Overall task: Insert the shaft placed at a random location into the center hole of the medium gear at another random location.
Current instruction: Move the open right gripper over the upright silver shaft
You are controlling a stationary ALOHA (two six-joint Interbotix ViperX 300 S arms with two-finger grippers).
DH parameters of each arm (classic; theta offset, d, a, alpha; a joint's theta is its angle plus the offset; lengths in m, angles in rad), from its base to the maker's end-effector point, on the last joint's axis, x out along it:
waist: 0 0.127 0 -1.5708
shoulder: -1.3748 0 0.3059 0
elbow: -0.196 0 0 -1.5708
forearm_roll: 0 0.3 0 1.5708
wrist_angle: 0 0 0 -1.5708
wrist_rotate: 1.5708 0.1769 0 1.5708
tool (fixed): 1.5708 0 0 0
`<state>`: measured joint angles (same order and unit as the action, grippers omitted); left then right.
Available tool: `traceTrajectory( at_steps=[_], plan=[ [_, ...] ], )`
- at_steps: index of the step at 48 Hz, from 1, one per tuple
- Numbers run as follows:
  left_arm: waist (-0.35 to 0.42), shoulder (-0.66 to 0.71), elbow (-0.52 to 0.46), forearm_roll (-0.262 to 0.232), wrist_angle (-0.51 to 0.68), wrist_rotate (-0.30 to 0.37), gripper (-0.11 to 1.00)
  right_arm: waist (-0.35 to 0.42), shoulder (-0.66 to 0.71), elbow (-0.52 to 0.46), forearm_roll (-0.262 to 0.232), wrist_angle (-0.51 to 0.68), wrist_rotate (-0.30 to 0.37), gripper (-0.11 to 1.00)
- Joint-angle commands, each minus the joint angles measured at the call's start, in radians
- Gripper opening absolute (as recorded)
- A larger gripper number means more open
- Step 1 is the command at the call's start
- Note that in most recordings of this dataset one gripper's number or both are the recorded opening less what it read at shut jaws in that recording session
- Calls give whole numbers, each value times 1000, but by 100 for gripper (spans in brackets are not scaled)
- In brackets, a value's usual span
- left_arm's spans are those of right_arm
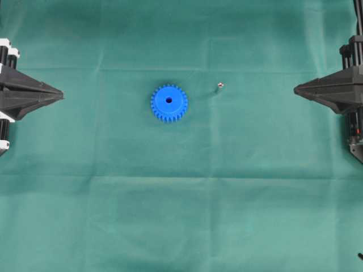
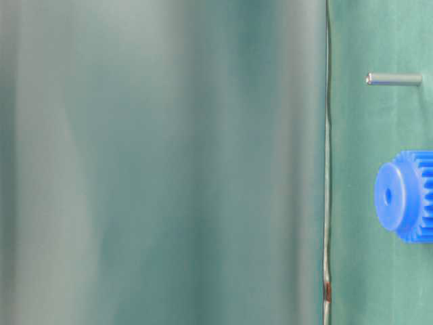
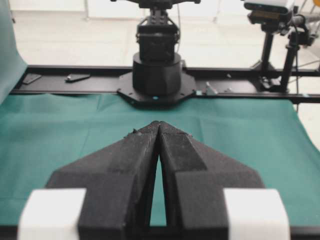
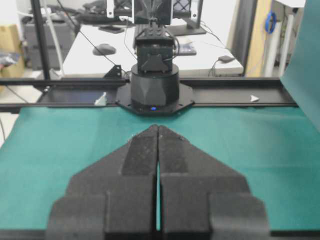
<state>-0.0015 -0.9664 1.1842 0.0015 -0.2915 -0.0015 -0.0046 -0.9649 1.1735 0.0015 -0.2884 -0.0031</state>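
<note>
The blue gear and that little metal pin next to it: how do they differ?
The medium gear is bright blue, wide and toothed; the shaft is silver-grey, thin and smooth. The gear lies flat with its center hole facing up; the shaft stands upright. Both rest on the green cloth, apart and untouched.

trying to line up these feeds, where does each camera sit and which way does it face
Overhead: above the table, looking straight down at the medium gear, shaft, left gripper and right gripper.
Table-level: low beside the cloth, image turned sideways; gear and shaft, no robot.
Left wrist: on the left arm, facing across the table past its shut gripper.
Right wrist: mirrors it, shut gripper.
Shared: overhead and table-level both show gear and shaft.
</note>
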Motion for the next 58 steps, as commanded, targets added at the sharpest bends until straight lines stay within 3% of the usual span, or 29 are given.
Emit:
traceTrajectory(
  at_steps=[1,14,23,28,38,42,48,58],
  plan=[
    [-6,12,-32,11,31,-5,0,-5,8,-20,2,-5,0,1],
    [-6,9,-37,12,74,-28,0,-20,25,-57,2,67,3,1],
    [-6,9,-35,12,77,-28,0,-95,75,-52,3,60,6,2],
    [-6,9,-34,12,81,-29,0,-135,126,-48,14,31,8,17],
    [-6,9,-34,12,83,-28,0,-167,299,-51,18,-38,5,77],
    [-5,9,-34,12,83,-28,0,-186,391,-63,18,-66,3,93],
    [-6,12,-34,12,83,-26,0,-213,512,-84,18,-106,3,86],
    [-6,14,-32,12,86,-26,0,-229,701,-127,18,-153,3,87]
  ],
)
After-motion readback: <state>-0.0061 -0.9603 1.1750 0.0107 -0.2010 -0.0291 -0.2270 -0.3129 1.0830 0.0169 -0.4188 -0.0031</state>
